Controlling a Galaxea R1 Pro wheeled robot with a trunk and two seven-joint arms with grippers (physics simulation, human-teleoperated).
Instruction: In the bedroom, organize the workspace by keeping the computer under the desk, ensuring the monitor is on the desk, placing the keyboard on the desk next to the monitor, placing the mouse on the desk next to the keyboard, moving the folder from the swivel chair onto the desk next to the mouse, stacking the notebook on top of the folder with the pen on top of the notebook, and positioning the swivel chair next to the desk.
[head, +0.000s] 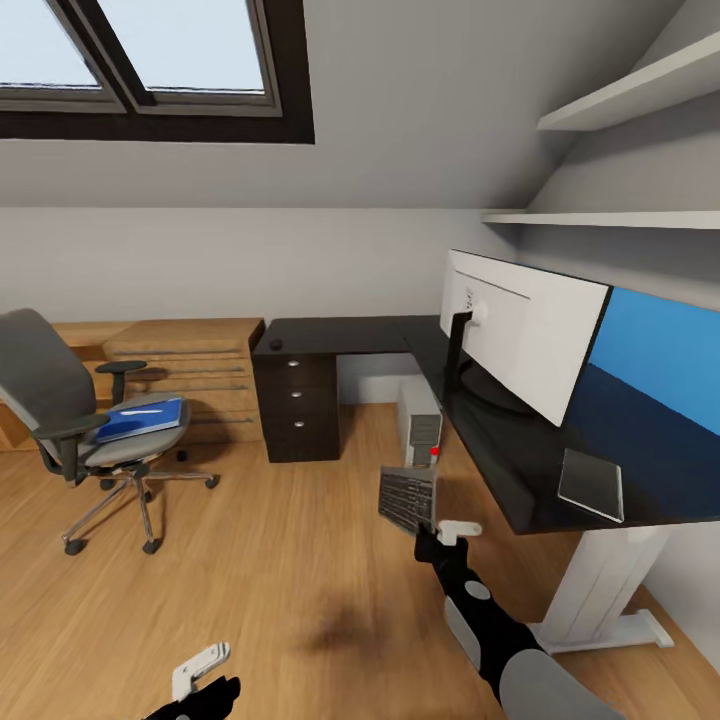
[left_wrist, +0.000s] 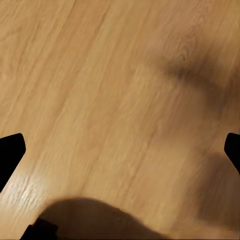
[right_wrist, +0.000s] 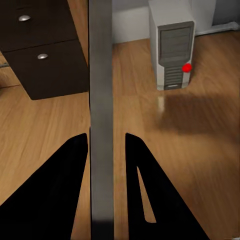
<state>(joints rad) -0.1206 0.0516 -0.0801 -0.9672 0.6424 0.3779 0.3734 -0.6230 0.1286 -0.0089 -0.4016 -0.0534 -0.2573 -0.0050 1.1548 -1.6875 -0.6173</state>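
Beside the bench (head: 400, 335), right fingers (right_wrist: 107, 150) clamp the keyboard (head: 408, 497); left fingers (left_wrist: 10, 152) spread empty; folder (head: 142, 418) unmoved on the swivel chair (head: 50, 390).

Right gripper (right_wrist: 106, 145) raised forward, fingers clamped (on keyboard (head: 408, 498)); left gripper (head: 200, 668) low, fingers spread.

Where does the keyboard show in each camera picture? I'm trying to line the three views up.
Head view: the keyboard hangs below centre, held over the floor beside the desk.
Right wrist view: the keyboard is an edge-on grey strip between the right claw's two fingers.
Left wrist view: I see wood floor, no keyboard.
Shared landmark: the computer, head and right wrist views.
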